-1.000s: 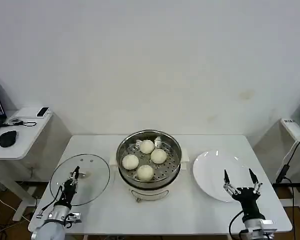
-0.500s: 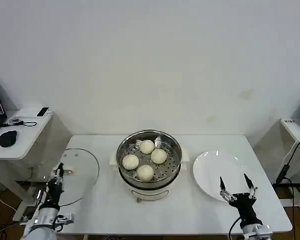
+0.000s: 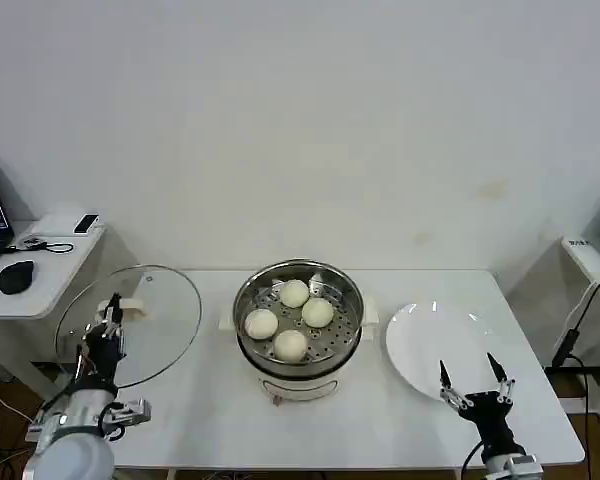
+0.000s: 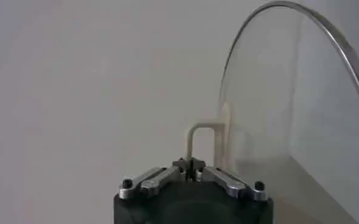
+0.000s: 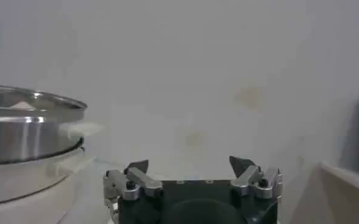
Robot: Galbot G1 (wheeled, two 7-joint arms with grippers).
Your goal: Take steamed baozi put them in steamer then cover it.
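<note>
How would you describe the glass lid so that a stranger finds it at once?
Start from the steel steamer in the middle of the white table. To its left, the left end effector holds the lid tilted up by its cream handle. It is clear glass with a metal rim, unlike the opaque white plate at the right.

At table centre, the steamer — inside it, four steamed baozi on the tray. To its right, a plate; before the plate's near edge, the right gripper. Off the table's left end, the cover, raised and tilted — held at its handle by the left gripper.
</note>
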